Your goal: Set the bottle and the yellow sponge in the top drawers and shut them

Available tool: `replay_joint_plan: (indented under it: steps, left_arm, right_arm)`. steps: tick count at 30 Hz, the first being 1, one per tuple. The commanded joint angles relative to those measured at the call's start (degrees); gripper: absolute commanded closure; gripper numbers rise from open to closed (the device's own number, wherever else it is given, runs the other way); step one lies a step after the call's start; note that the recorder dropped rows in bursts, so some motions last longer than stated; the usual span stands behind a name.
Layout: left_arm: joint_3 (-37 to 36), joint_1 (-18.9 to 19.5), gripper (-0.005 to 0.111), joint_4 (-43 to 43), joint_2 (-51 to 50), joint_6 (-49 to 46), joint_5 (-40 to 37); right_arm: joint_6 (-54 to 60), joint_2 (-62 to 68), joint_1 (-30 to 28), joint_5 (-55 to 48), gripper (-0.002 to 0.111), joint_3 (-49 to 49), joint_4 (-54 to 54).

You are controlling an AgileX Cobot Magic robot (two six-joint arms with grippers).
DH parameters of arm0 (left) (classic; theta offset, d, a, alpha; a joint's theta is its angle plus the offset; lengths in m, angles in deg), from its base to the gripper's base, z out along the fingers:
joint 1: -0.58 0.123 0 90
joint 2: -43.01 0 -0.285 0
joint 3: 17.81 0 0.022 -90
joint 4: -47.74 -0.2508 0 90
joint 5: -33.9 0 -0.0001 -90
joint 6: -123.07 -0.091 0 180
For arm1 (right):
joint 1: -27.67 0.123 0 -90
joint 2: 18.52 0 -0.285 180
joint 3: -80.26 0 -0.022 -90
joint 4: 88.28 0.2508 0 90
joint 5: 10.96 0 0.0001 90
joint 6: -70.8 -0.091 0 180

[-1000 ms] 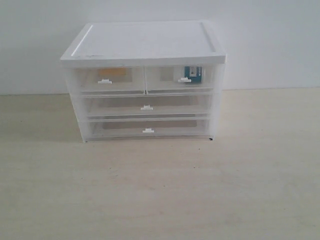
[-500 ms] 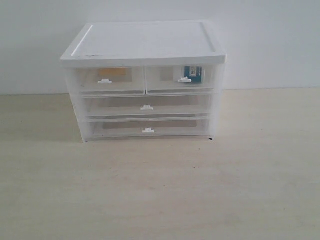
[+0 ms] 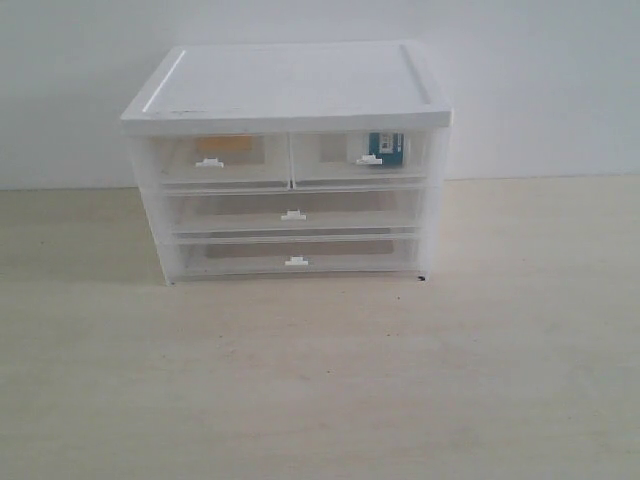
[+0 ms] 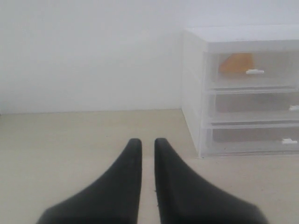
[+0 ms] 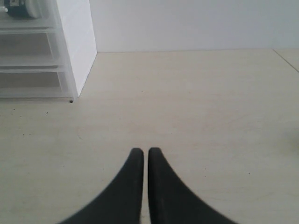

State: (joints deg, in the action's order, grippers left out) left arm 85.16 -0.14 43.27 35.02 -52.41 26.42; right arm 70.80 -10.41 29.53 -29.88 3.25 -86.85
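The left gripper (image 4: 147, 141) is seen well above a pale wooden table (image 4: 70, 140). Its two black fingers (image 4: 128, 163) are drawn close together, with only a thin slit left between them and nothing held. A white drawer unit (image 4: 192, 84) is seen standing on the table before a plain white wall (image 4: 93, 56), apart from the fingertips. The one visible top drawer (image 4: 280, 70) is pushed in flush. The yellow sponge (image 4: 237, 63) can be made out through its translucent front, just beside the white tab handle (image 4: 254, 72). Two full-width drawers (image 4: 252, 102) are stacked beneath, both pushed in.
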Motion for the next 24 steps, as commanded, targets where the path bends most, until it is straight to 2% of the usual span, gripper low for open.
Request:
replay_joint_plan:
  steps: [1,16,24]
  left_arm:
    - [-0.19,0.15,0.097,2.49,0.2,0.02,-1.09]
    - [-0.19,0.15,0.097,3.91,0.2,-0.37,-4.51]
    - [-0.19,0.15,0.097,6.98,0.2,-5.37,-6.73]
  right_arm:
    - [0.0,-0.33,-0.16,0.51,0.107,-0.21,-0.24]
    - [0.0,-0.33,-0.16,0.51,0.107,-0.21,-0.24]
    - [0.0,-0.33,-0.16,0.51,0.107,-0.21,-0.24]
